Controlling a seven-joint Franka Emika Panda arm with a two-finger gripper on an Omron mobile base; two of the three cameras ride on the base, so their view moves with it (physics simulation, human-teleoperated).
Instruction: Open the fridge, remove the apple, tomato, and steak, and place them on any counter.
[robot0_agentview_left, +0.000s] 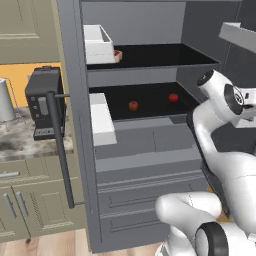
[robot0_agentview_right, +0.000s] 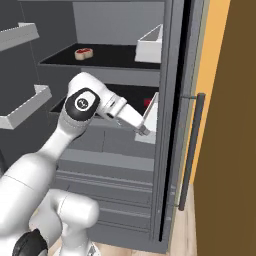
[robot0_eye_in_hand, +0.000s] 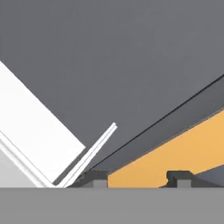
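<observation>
Flat, even rendered light, soft low-resolution edges (no glare), fridge shelves dark within.

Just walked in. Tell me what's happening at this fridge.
The fridge stands with both doors open. The steak lies on the upper shelf, and two small red round things sit on the shelf below. The arm's gripper is beside the right door's white bin, holding nothing. Nothing taken out yet.

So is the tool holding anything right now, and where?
Nothing. The tool is empty, its two tips apart with bare space between them, next to the tall dark grey fridge's right door.
</observation>
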